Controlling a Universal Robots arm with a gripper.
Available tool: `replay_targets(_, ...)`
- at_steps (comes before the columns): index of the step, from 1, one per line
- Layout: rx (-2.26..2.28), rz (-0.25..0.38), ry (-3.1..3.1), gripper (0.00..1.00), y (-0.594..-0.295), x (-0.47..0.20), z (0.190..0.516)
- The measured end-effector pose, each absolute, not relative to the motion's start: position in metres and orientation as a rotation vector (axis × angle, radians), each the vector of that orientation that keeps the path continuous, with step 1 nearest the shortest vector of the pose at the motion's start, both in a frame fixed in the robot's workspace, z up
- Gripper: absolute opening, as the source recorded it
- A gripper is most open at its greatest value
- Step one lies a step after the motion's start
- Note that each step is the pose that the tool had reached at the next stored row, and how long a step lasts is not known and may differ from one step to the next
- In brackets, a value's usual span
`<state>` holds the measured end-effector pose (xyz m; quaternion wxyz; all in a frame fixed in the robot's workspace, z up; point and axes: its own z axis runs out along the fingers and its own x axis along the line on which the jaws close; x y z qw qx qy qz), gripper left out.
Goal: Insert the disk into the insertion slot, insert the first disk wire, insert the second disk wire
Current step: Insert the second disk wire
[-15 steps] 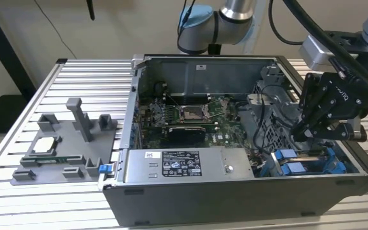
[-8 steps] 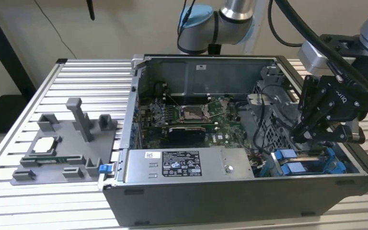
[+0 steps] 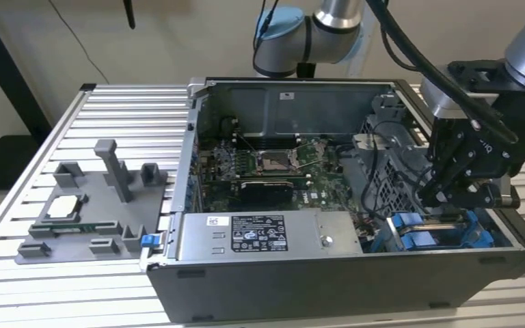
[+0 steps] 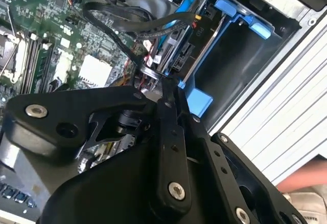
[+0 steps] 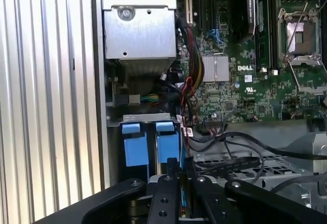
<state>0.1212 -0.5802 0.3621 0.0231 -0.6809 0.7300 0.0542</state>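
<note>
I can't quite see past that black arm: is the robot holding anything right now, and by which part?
It cannot be told. The gripper hangs over the blue drive bay, beside the disk and black wires, with its tips hidden.

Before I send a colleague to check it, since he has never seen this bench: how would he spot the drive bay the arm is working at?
Find the open computer case on the slatted table. Go to its near corner on the exterior view's right, under the black gripper. The insertion slot is there, marked by bright blue plastic rails, unlike the square silver processor socket mid-board.

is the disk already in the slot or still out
In. The disk, with its blue carrier, sits inside the insertion slot at the case's corner, cables running to its end. The hand hovers right above it.
</note>
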Motion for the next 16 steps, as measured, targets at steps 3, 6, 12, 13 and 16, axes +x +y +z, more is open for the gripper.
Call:
replay_targets(3,-2.102,0.144,2.251,0.0,-0.5793,0.1212,0.3595)
replay_targets(6,-2.097,0.109,2.242,0.0,-0.5784,0.1212,0.3578)
replay_targets(12,-2.106,0.047,2.253,0.0,-0.5777,0.1212,0.3539)
replay_targets(13,-2.106,0.046,2.253,0.0,-0.5773,0.1211,0.3535)
replay_targets(16,-2.105,0.046,2.253,0.0,-0.5763,0.1212,0.352)
